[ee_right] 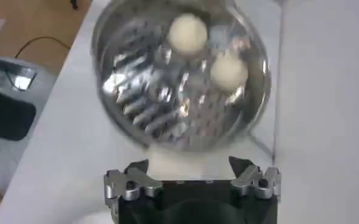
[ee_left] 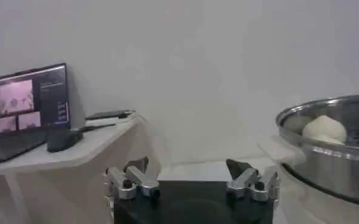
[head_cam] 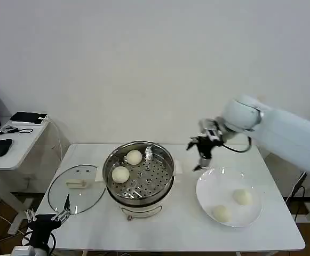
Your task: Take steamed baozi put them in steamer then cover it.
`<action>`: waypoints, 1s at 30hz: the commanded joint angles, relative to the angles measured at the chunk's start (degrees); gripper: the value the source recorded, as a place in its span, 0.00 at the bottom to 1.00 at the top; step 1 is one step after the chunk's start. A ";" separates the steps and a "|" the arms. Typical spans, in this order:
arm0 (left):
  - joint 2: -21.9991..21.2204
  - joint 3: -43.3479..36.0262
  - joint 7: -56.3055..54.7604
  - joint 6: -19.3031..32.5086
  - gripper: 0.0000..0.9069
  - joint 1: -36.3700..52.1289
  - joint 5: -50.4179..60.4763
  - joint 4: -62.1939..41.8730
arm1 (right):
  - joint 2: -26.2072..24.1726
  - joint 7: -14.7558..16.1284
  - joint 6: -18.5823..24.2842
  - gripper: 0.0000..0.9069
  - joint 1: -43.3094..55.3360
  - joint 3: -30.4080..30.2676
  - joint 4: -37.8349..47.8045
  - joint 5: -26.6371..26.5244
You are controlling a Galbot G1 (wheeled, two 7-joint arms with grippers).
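Note:
The steel steamer (head_cam: pixel 138 176) stands mid-table with two baozi (head_cam: pixel 134 157) (head_cam: pixel 120 174) on its perforated tray. Two more baozi (head_cam: pixel 243 197) (head_cam: pixel 222 213) lie on the white plate (head_cam: pixel 208 184) to its right. The glass cover (head_cam: pixel 76 188) lies flat on the table left of the steamer. My right gripper (head_cam: pixel 200 153) hangs open and empty in the air between steamer and plate; in its wrist view it (ee_right: pixel 189 164) looks down on the steamer (ee_right: pixel 179 79) and the two buns inside. My left gripper (head_cam: pixel 50 216) is open and empty near the cover's front edge; in its wrist view it (ee_left: pixel 188 167) faces the white wall, with the steamer off to the right.
A side desk (head_cam: pixel 10 141) to the left carries a mouse, a black device and a laptop (ee_left: pixel 30 106). The white wall stands close behind the table. Bare tabletop (head_cam: pixel 171 226) lies in front of the steamer.

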State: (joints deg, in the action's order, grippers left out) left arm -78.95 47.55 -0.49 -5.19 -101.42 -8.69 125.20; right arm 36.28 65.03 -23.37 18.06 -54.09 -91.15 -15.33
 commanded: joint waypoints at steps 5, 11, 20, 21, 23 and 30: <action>0.10 -0.11 0.22 -0.15 1.00 -1.02 0.73 0.16 | -12.89 1.19 1.99 1.00 -20.97 8.09 -4.62 7.20; 0.28 -0.34 0.36 -0.20 1.00 -1.12 0.85 -0.11 | -13.84 1.57 2.36 1.00 -21.86 6.71 -5.57 8.47; 0.08 -0.70 0.45 -0.10 1.00 -1.10 1.40 -1.30 | -10.82 -0.14 1.50 1.00 -23.15 6.97 -2.28 9.17; 0.03 -0.68 0.43 -0.08 1.00 -1.11 1.41 -1.45 | -10.53 -0.08 1.58 1.00 -23.19 6.86 -1.95 9.26; -0.03 -0.65 0.43 -0.08 1.00 -1.13 1.41 -1.54 | -10.28 -0.05 1.59 1.00 -23.21 6.65 -1.66 9.39; -0.01 -0.69 0.36 -0.03 1.00 -0.95 1.38 -2.11 | -8.92 0.02 1.86 1.00 -23.35 6.55 0.39 10.57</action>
State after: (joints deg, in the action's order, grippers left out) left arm -78.93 46.87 -0.11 -5.25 -102.31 -7.36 123.31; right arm 27.29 65.19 -21.65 -3.73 -47.98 -91.93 -5.78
